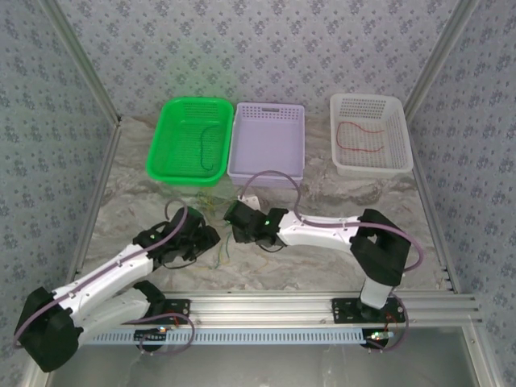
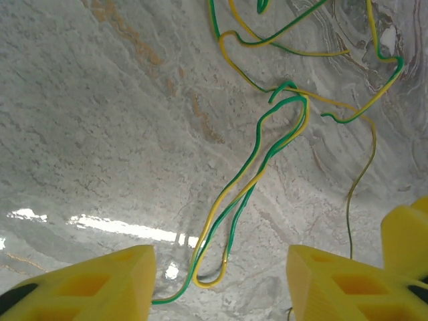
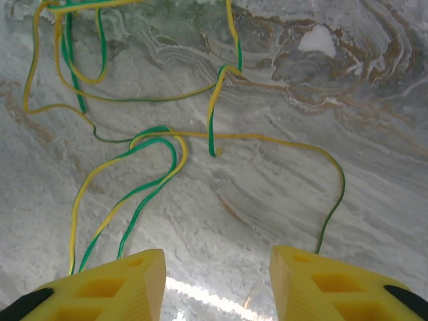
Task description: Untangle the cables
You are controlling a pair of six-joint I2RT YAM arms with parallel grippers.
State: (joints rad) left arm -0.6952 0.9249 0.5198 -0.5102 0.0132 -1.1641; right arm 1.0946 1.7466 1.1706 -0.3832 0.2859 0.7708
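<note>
left gripper (image 2: 221, 287): your jaws stand well apart. A loop of the yellow and green cables (image 2: 289, 93) lies on the table (image 2: 100, 134) between the fingers, and your wrist view shows nothing pinched.
right gripper (image 3: 217, 287): your jaws are apart here too, with bare marble in the gap. A few strands disappear behind each finger, with no grip on them.
yellow and green cables: you have a slack tangle on the table, about mid-table, in front of the green and lavender baskets. In the top view it sits between and just beyond your two grippers. The strands cross and loop over each other in several places — not separated.
red cable (image 1: 359, 150): lies alone in the white basket (image 1: 371, 168), at the far right.
dark cable (image 1: 221, 153): lies in the green basket (image 1: 161, 149), at the far left, along its right side.
lavender basket (image 1: 266, 173): sits just beside the green basket and well apart from the white basket.
arms: both of yours reach in low over the table — left from the lower left, right from the lower right. The heads are close together at the tangle.
</note>
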